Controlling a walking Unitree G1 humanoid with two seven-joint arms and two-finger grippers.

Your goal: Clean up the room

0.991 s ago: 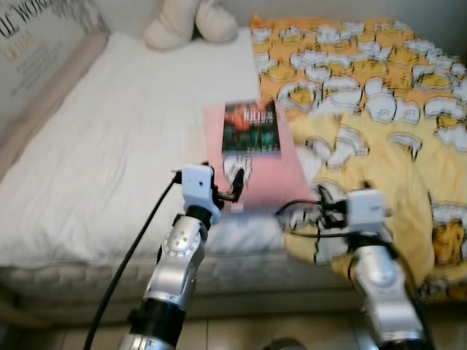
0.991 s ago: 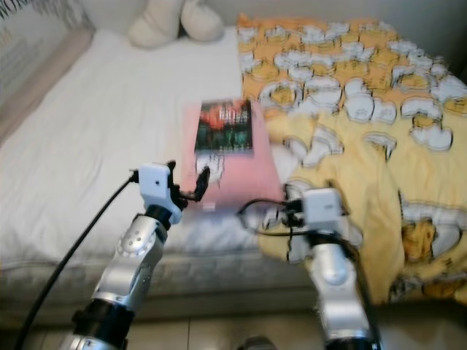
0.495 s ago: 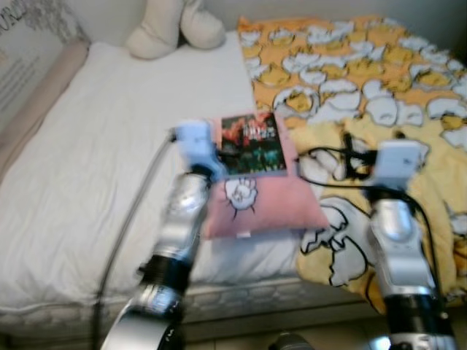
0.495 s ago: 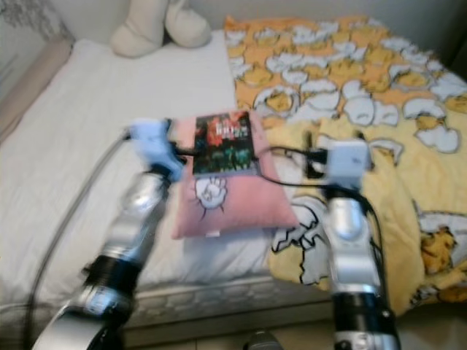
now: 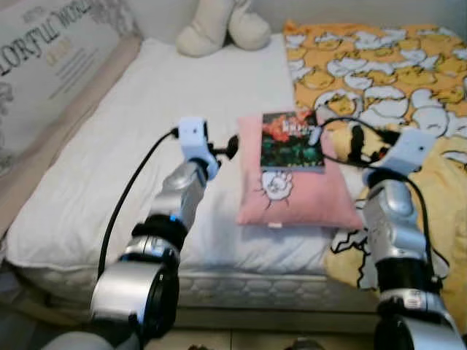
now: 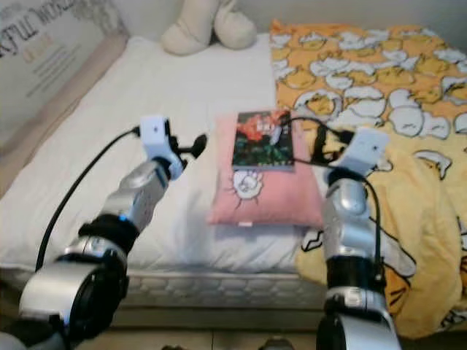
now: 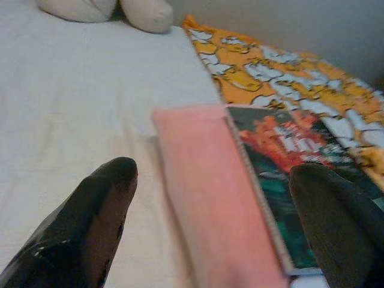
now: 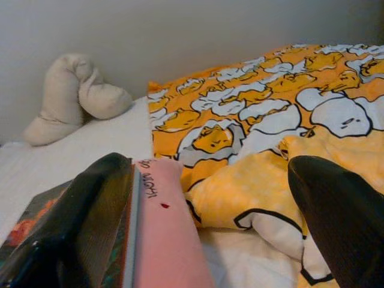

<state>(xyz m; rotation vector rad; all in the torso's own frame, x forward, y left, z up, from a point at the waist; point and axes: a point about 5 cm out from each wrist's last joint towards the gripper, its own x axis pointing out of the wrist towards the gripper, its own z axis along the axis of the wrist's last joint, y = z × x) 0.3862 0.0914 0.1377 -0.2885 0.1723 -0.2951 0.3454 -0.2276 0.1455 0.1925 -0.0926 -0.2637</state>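
A pink pillow [image 5: 295, 186] lies on the white bed [image 5: 109, 168], and a dark book [image 5: 292, 141] with a red and green cover lies flat on its far half. My left gripper [image 5: 232, 146] hovers just left of the pillow, open; the left wrist view has its fingers [image 7: 90, 222] wide apart with the pillow edge [image 7: 204, 198] and book [image 7: 282, 162] between them. My right gripper [image 5: 341, 140] is at the pillow's right edge, also open, its fingers [image 8: 90, 216] spread across the pillow [image 8: 165, 240] and the yellow blanket [image 8: 252, 180].
A yellow and orange blanket [image 5: 379, 65] with a cartoon print covers the bed's right side and hangs over the front. A cream plush toy [image 5: 222, 25] sits at the far end. A printed board [image 5: 51, 65] leans along the left. The mattress edge [image 5: 241, 288] is close below.
The camera has shifted, so the bed sits differently in view. Both arms have reached from the pillow's near edge to either side of it, left gripper now off its left edge.
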